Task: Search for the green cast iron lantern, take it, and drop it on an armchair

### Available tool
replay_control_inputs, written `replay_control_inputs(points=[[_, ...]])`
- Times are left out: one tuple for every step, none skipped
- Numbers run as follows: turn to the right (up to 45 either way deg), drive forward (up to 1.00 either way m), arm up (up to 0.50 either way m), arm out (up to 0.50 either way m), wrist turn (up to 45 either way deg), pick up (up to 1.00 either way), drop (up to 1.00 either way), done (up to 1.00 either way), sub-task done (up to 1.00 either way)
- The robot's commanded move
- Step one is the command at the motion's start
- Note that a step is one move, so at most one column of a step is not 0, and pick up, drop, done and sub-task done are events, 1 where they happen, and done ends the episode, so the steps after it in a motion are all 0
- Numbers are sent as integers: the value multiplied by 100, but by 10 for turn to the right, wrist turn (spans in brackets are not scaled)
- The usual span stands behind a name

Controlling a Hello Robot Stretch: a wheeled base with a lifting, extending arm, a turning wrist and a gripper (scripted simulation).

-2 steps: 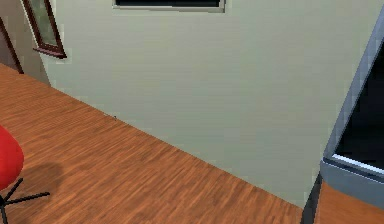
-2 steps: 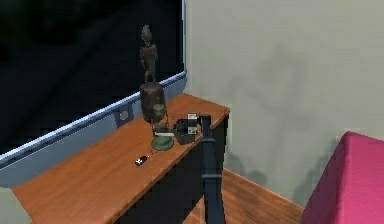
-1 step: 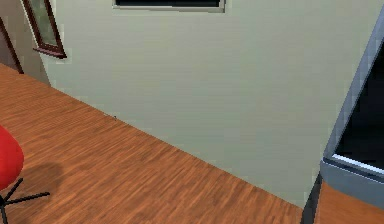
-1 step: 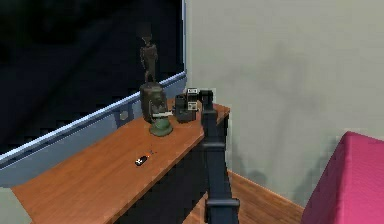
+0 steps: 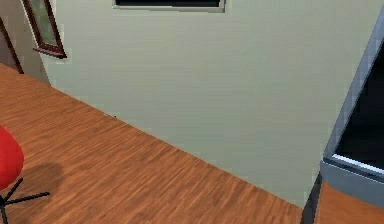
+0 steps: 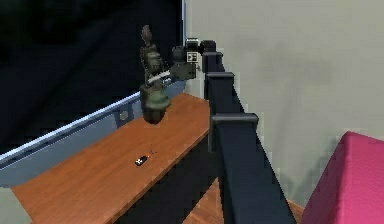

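A dark green lantern [image 6: 152, 88] with a rounded base and a slim top hangs tilted at the far end of my gripper [image 6: 166, 68], above a wooden tabletop [image 6: 100, 175]. The gripper holds the lantern. The dark arm bar [image 6: 235, 140] rises from the bottom edge to the two white marker squares [image 6: 203, 55]. At the arm side view's lower right stands a magenta upholstered block [image 6: 352, 180], possibly a seat.
A large dark screen [image 6: 70, 70] stands along the back of the tabletop, and a small dark object [image 6: 145, 157] lies on the wood. Ahead are a pale wall [image 5: 220, 90], wooden floor [image 5: 120, 170], a red chair [image 5: 6, 160] at the lower left and a dark framed panel [image 5: 360, 130] at the right.
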Motion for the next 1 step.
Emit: replay_control_inputs(points=[[0,0,0,0,-450,0,0,0,0]])
